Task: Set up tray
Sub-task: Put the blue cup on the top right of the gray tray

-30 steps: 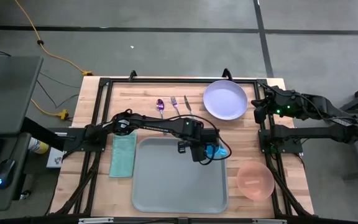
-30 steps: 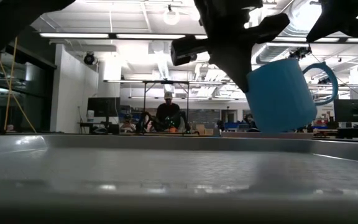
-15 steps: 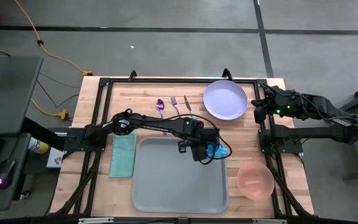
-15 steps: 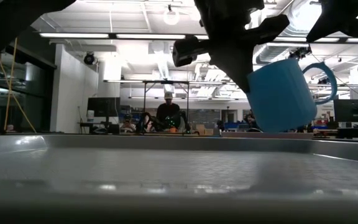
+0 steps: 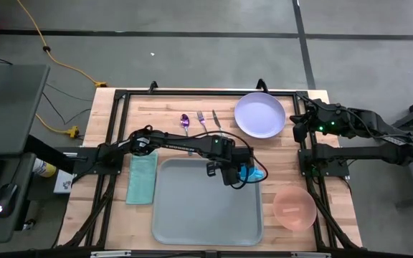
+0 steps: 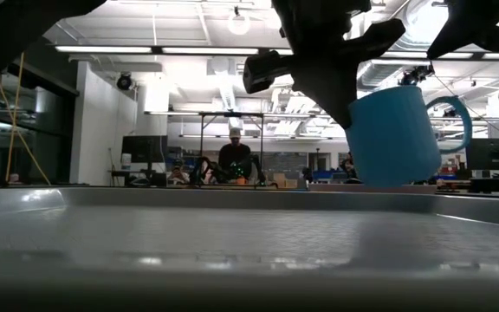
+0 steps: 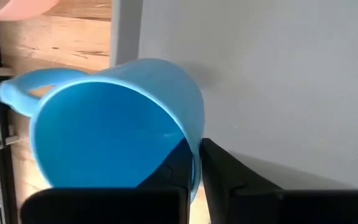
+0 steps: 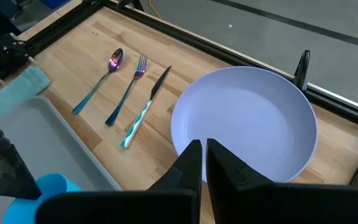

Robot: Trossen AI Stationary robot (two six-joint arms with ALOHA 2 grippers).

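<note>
We count one tray (image 5: 203, 211), one blue mug (image 5: 250, 173), one lavender plate (image 5: 259, 115), one pink bowl (image 5: 294, 207), one teal cloth (image 5: 142, 179), and three pieces of cutlery: a spoon (image 5: 185, 123), a fork (image 5: 203, 120) and a knife (image 5: 216, 120).

The tray lies flat on the wooden table (image 5: 162, 118) and we take it as our landmark. The cloth sits just beside its left edge. The spoon, fork and knife lie in a row beyond its far edge, with the plate beyond its far right corner. The bowl rests just off its right edge, near the front.

Our left gripper (image 5: 234, 175) reaches over the tray's far right corner and clamps the mug's wall, one finger (image 7: 173, 171) inside and one outside. In the low view the mug (image 6: 397, 134) hangs clear above the tray floor (image 6: 232, 238), its handle pointing away from the arm.

Our right gripper (image 8: 202, 158) waits beyond the tray's far right corner, by the plate, its fingers pressed together and holding nothing.

A person (image 6: 234, 156) sits in the room behind the table.
</note>
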